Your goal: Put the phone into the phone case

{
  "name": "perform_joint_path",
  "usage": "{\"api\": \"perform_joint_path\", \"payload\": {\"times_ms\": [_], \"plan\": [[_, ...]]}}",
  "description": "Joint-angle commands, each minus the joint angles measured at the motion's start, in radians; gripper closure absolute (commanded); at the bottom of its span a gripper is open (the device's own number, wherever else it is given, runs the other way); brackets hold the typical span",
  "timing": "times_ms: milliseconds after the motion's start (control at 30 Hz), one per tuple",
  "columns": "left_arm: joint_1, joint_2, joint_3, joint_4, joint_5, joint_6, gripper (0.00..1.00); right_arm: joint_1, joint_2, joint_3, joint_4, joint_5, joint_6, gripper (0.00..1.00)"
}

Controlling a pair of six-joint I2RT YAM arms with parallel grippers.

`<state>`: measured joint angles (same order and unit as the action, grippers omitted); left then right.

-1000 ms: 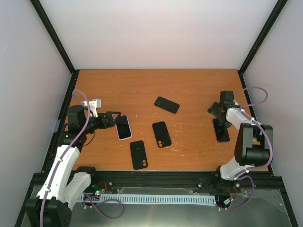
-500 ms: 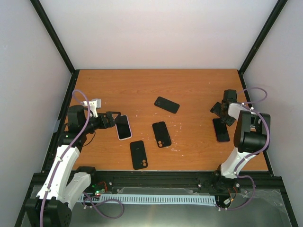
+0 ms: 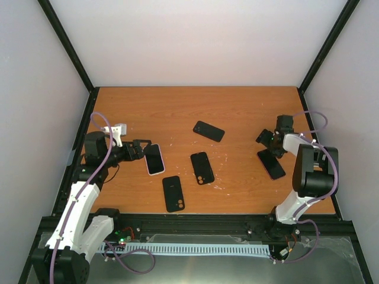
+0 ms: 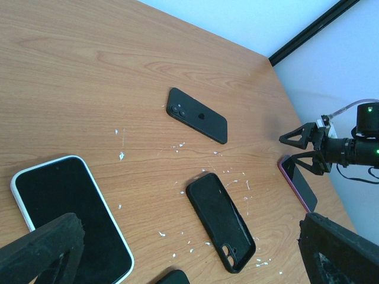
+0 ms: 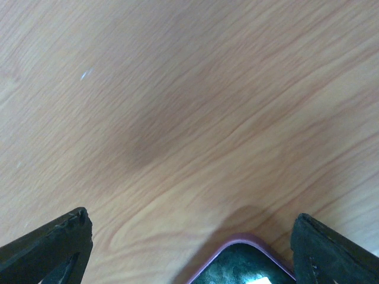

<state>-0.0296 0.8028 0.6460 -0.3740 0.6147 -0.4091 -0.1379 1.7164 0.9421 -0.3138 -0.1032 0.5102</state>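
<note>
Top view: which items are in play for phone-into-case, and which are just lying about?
In play: white-rimmed phone at left gripper; purple-rimmed phone at right gripper; likely the middle black case.
Probably just lying about: near black case; far black handset; white flecks.

White-rimmed phone (image 3: 155, 159) flat, screen up, left on the table (image 3: 237, 112), black phone case (image 3: 202, 168) flat mid-table, purple-rimmed phone (image 3: 271, 164) lying angled at right

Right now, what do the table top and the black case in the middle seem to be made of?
Table top: wood or wood-look laminate, smooth, by its orange-brown grain. Black case: probably soft rubber or silicone, matte, since it shows no reflections.
</note>
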Motion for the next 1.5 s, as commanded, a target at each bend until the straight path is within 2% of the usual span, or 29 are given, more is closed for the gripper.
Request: {"api": "perform_joint_path", "payload": {"times_ms": [0, 333, 600, 700, 800, 933, 1033, 1167, 1333, 1467], "plan": [[0.003, -0.004, 0.001, 0.023, 0.015, -0.003, 0.0, 0.058, -0.074, -0.074, 0.005, -0.084, 0.025, 0.11], [0.003, -0.003, 0.001, 0.024, 0.021, -0.004, 0.0, 0.289, -0.163, -0.165, 0.014, -0.102, 0.097, 0.11], [0.004, -0.005, 0.001, 0.024, 0.019, -0.004, 0.0, 0.517, -0.202, -0.147, -0.001, -0.129, 0.189, 0.12], [0.003, -0.006, 0.001, 0.023, 0.02, -0.004, 0.01, 0.558, -0.231, -0.15, -0.043, -0.108, 0.248, 0.12], [0.004, -0.006, 0.001, 0.024, 0.024, -0.004, 0.01, 0.561, -0.304, -0.155, -0.15, -0.031, 0.383, 0.09], [0.004, -0.007, 0.001, 0.024, 0.026, -0.002, 0.0, 0.56, -0.394, -0.114, -0.375, 0.147, 0.614, 0.04], [0.004, -0.005, 0.001, 0.026, 0.031, -0.002, 0.0, 0.55, -0.441, -0.122, -0.465, 0.216, 0.761, 0.0], [0.004, -0.007, 0.001, 0.026, 0.035, -0.003, 0.01, 0.474, -0.487, -0.195, -0.465, 0.214, 0.857, 0.0], [0.004, -0.006, 0.0, 0.027, 0.04, 0.0, 0.01, 0.336, -0.512, -0.285, -0.403, 0.137, 0.852, 0.0], [0.004, -0.003, -0.001, 0.029, 0.04, 0.0, 0.01, 0.305, -0.524, -0.301, -0.416, 0.175, 0.892, 0.0]]}}
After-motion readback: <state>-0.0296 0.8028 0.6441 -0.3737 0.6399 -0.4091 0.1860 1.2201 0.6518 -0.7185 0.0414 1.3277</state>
